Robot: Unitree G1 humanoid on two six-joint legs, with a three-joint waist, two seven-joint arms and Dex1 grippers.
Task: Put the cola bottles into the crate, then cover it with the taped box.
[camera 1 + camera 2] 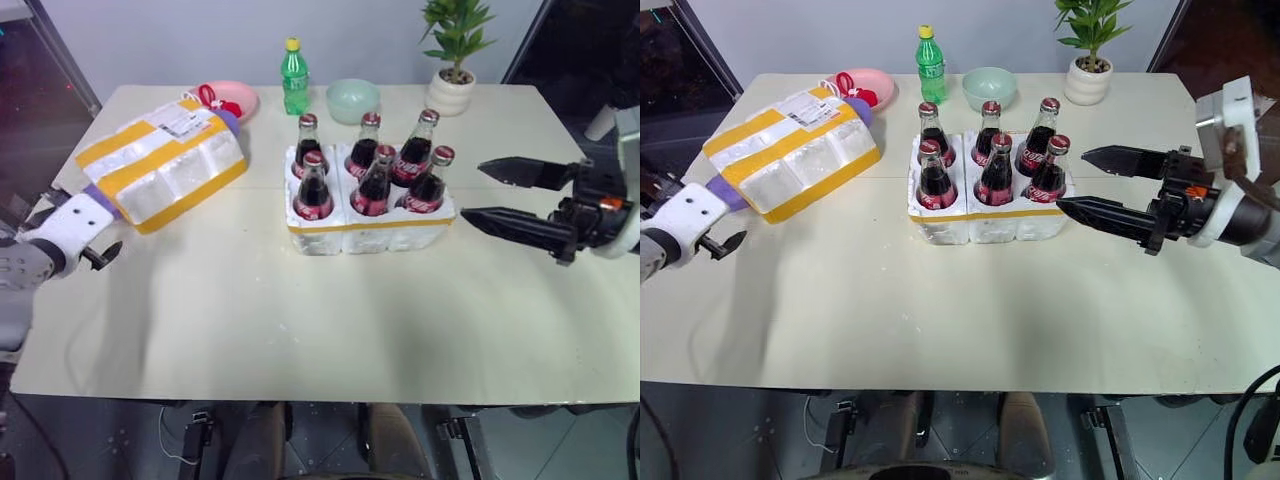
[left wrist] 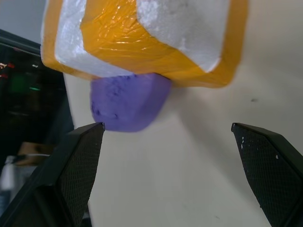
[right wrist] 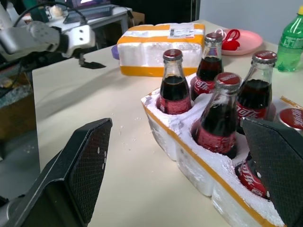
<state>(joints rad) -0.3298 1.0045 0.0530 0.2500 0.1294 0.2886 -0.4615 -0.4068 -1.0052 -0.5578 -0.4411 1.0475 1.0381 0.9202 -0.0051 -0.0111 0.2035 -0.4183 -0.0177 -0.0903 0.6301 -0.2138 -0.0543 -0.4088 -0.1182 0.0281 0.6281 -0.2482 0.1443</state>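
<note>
Standing in the crate [image 1: 345, 232] mid-counter [image 1: 300, 330] are six cola bottles [image 1: 372, 185]; the taped box [image 1: 160, 160] lies far left; the left end effector [image 1: 100, 255] is open near it, the right end effector [image 1: 490, 192] open beside the crate

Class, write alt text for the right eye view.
Six cola bottles stand in a white foam crate mid-table, the right pincer open beside it. To the left, the yellow-taped box lies tilted on purple objects, the left pincer near it.
</note>
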